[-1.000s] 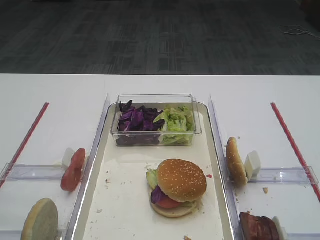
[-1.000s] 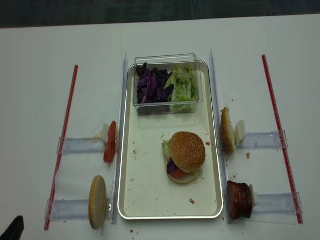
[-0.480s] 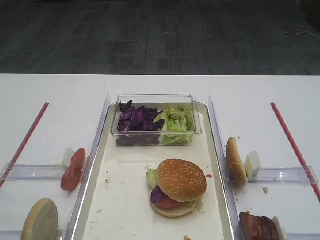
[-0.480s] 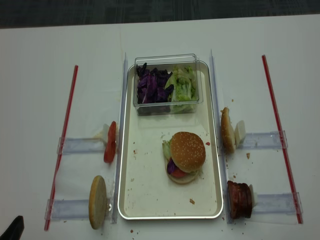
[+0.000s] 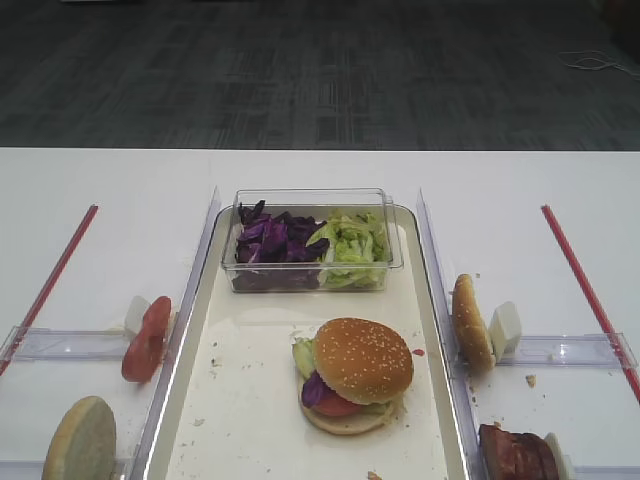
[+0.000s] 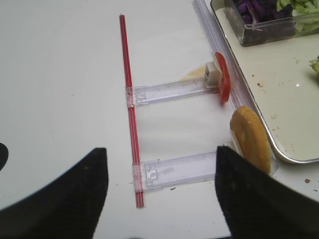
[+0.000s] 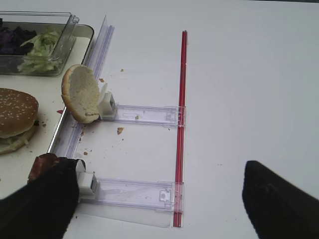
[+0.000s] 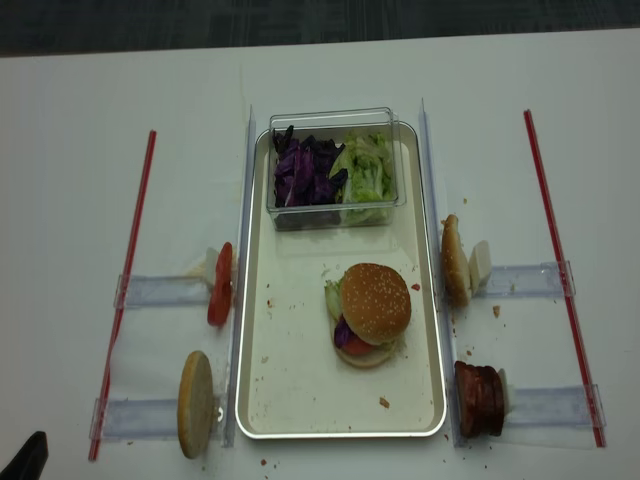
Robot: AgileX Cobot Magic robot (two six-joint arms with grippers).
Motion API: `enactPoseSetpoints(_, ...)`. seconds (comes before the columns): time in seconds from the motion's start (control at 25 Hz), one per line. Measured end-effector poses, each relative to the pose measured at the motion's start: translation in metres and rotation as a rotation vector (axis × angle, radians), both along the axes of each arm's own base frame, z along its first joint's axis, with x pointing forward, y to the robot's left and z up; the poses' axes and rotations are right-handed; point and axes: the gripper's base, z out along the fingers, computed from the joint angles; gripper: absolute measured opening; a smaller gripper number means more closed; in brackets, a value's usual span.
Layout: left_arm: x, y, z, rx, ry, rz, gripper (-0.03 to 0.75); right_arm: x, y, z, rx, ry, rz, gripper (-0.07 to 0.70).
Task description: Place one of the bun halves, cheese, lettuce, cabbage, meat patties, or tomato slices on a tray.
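burger parts lay spread over a white table (image 8: 80, 100), with the long cream tray (image 8: 300, 400) in the middle, its metal rim shiny and its floor specked with crumbs. on the tray, nearer its right side, sat an assembled stack topped by a sesame bun half (image 8: 375, 302), with tomato, purple cabbage and a bit of lettuce poking out on its left. at the far end of the tray stood a clear plastic tub (image 8: 333, 166) holding purple cabbage (image 8: 305, 170) on the left and pale green lettuce (image 8: 365, 172) on the right. just right of the tray, another bun half (image 8: 455, 262) stood on edge against a small white block on a clear rail, and nearer than it the meat patties (image 8: 478, 400) leaned on a second rail. just left of the tray a tomato slice (image 8: 220, 285) stood on edge at one rail, and a pale flat disc (image 8: 195, 403) stood on edge at the nearer rail. red strips (image 8: 130, 270) ran along the table well out on both sides. the right gripper (image 7: 159, 199) hung back from the right rails, its dark fingers spread wide with nothing between them. the left gripper (image 6: 159, 184) hung to the near left of the left rails, its fingers likewise set wide apart and holding nothing.
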Motion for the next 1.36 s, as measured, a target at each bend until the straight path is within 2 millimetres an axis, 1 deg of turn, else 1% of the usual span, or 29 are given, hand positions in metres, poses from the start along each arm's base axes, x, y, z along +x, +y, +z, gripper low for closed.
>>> enactPoseSetpoints(1.36, 0.0, 0.0, 0.0, 0.0, 0.0, 0.0, 0.459, 0.0, 0.0, 0.0, 0.003, 0.0, -0.002, 0.689)
